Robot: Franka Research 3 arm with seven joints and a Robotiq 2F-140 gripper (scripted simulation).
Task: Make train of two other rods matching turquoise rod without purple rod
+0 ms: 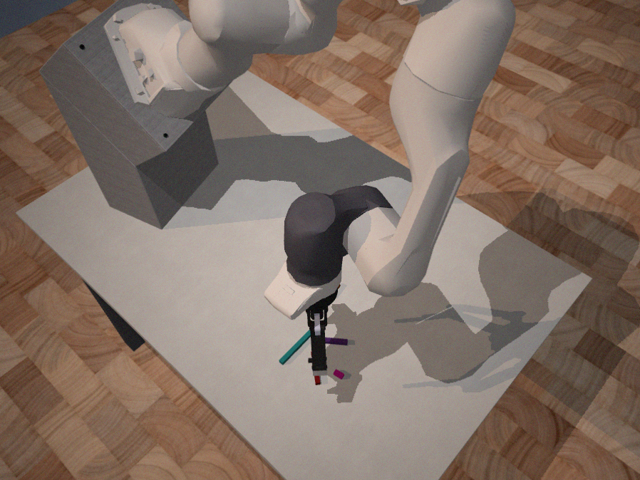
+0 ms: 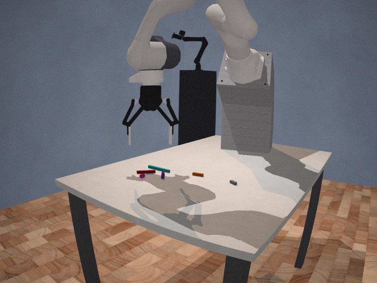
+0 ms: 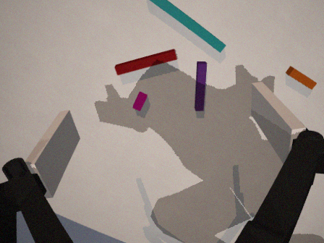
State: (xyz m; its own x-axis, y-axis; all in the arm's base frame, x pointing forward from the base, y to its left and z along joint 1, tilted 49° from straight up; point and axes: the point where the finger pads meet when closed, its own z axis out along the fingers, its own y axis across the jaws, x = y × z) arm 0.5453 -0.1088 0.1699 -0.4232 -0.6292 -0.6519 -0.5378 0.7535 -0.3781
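Note:
The turquoise rod (image 2: 158, 168) lies flat near the table's left side; it also shows in the wrist view (image 3: 185, 19) and the overhead view (image 1: 293, 347). The red rod (image 2: 145, 171) (image 3: 146, 62) lies close beside it, mostly hidden by the fingers from above. The purple rod (image 2: 163, 174) (image 3: 201, 85) (image 1: 336, 340) and the small magenta rod (image 2: 142, 175) (image 3: 140, 100) (image 1: 338, 373) lie near them. The orange rod (image 2: 197, 174) (image 3: 301, 77) and the grey rod (image 2: 233, 182) lie further right. My gripper (image 2: 149, 139) hangs open and empty, high above the red rod.
The robot's grey base block (image 2: 247, 121) stands at the table's back. A black pillar (image 2: 197, 106) with a camera arm stands behind the table. The table's left edge (image 2: 57, 182) is near the rods.

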